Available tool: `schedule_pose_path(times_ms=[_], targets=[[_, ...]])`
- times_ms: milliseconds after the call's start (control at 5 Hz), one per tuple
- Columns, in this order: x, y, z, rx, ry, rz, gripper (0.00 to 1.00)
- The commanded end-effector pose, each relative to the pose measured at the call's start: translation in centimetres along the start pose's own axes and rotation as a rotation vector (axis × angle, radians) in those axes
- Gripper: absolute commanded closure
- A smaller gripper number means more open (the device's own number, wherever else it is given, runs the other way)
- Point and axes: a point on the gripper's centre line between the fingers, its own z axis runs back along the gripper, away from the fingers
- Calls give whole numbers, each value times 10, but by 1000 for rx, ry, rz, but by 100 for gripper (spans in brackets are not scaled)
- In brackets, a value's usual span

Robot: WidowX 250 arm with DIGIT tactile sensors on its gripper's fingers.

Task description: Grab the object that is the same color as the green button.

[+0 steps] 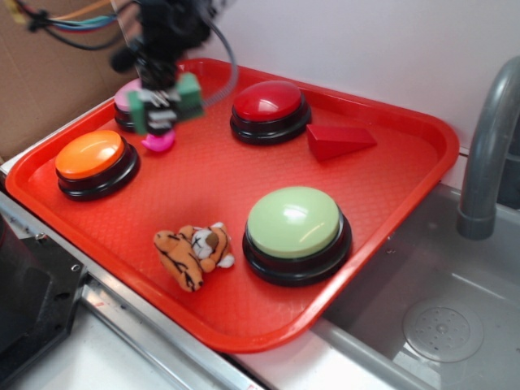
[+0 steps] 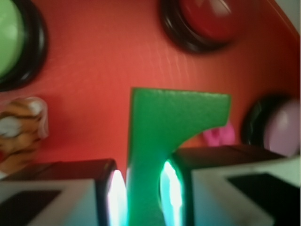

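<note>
No readable text, label or number anywhere.

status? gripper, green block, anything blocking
Gripper shut on green block, block lifted off the red tray. Small pink object below it. Nothing in the way.

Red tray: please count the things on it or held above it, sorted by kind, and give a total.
Dome buttons: 4 (green button, red, orange, pink)
Blocks: 2 (green block held in the gripper, red wedge)
Toy tiger: 1
Small pink item, kind unclear: 1
Total: 8
</note>
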Motion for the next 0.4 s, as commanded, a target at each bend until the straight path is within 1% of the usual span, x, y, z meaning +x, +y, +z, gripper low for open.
schedule_pose_path(times_ms=[0, 200], targets=[[-37, -20, 87, -61, -30, 520, 100], [-38, -25, 106, -153, -82, 604, 100]])
